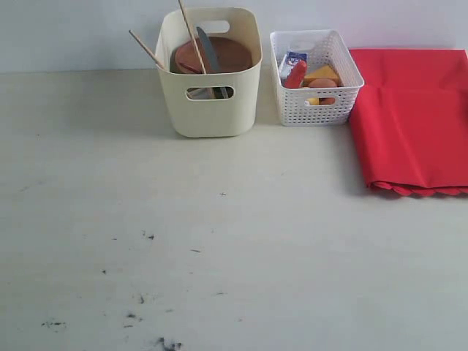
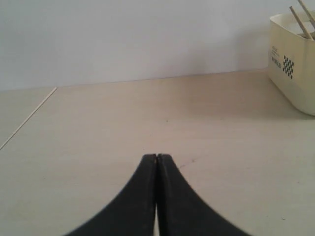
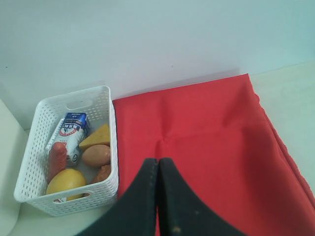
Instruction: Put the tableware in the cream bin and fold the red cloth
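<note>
**Two printed marks, one partly legible**

A sticker (image 2: 282, 63) on the cream bin (image 2: 300, 83), ahead and aside of the left gripper (image 2: 156, 158) jaws, shows a checker square and small text including "WORLD". The blue-and-white carton (image 3: 70, 135) in the white basket (image 3: 98, 196), ahead and aside of the right gripper (image 3: 158, 161) jaws, carries a red-and-blue emblem with blurred lettering.

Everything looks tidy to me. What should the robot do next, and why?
Probably just back away and stop. The left gripper and right gripper are shut and empty. The plate, knife and chopsticks stand in the cream bin. No tableware shows on the table, and the red cloth looks folded, its edges layered.
</note>
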Controlling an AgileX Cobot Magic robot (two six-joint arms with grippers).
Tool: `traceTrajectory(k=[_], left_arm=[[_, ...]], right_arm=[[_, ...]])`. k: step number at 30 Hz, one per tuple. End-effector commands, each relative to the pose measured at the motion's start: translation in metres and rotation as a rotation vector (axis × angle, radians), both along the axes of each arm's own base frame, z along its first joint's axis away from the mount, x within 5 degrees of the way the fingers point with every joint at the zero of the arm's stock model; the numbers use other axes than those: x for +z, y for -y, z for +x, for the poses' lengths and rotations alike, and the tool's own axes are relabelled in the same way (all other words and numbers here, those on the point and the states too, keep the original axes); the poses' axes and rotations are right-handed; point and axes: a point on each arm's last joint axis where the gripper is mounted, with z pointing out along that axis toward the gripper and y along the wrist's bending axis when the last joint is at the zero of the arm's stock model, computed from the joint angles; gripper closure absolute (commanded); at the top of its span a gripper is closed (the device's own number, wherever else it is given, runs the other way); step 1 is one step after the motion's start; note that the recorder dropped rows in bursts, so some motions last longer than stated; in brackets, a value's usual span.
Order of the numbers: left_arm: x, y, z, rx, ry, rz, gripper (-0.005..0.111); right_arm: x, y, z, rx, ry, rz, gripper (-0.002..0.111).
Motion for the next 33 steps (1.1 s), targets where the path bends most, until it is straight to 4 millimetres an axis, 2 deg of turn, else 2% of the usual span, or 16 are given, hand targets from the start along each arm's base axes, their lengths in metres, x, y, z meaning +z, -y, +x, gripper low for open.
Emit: traceTrajectory(k=[1,19,22,27,33], left_arm=[[0.000,0.000,0.000,-0.003,0.000,-0.007,0.105],[0.000,0.000,0.000,-0.003,0.000,-0.007,0.105],[0.000,0.000,0.000,-0.003,0.000,-0.007,0.105],[0.000,0.000,0.000,-0.003,0.000,-0.007,0.105],[0.000,0.000,0.000,-0.003,0.000,-0.007,0.105]], right_arm=[[0.002,0.000,-0.001,0.005,0.015,-0.003,0.108],[0.002,0.000,-0.001,0.005,0.015,-0.003,0.108],[0.001,-0.001,-0.003,-0.021,-0.009,0.054,0.108],[-0.002,0.001,-0.023,-0.069,-0.121,0.099,0.108],[0.010,-0.001,-0.083,-0.082,-0.062,0.168,0.108]])
